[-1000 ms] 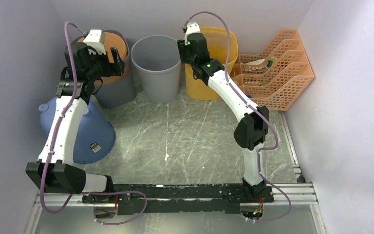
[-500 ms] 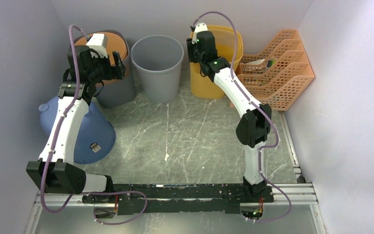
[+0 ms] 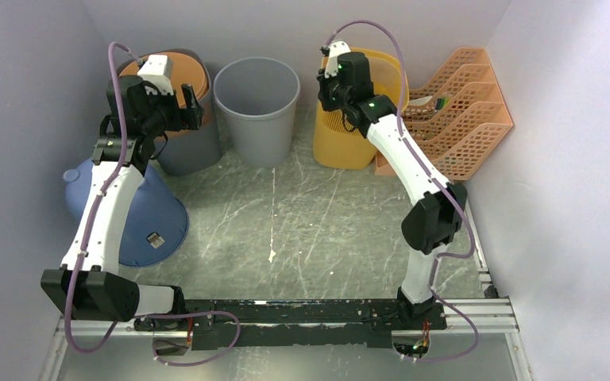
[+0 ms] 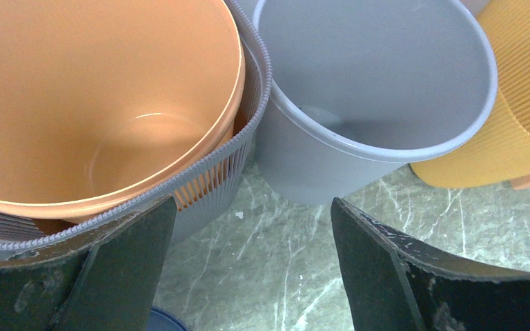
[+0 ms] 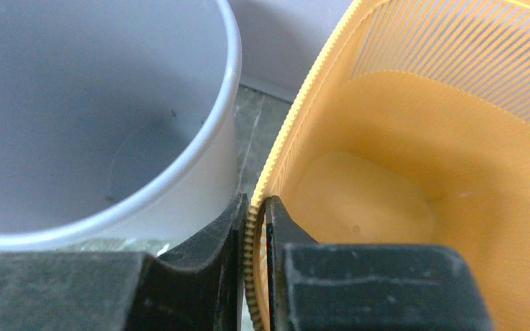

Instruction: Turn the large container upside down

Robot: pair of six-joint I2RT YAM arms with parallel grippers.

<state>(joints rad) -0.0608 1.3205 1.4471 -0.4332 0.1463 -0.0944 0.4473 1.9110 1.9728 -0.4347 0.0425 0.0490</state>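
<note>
The large container (image 3: 341,148), a yellow slatted bin standing upright at the worktop's far edge, is risking slipping free as I'm tipping it, I judge, or knocking the grey bin (image 5: 76,103) just beside. My right gripper (image 5: 257,210) is pinching its thin left rim, jaws nearly closed.

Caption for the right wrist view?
Right gripper shut on the rim of the yellow slatted plastic bin, beside the round grey plastic bin.
</note>
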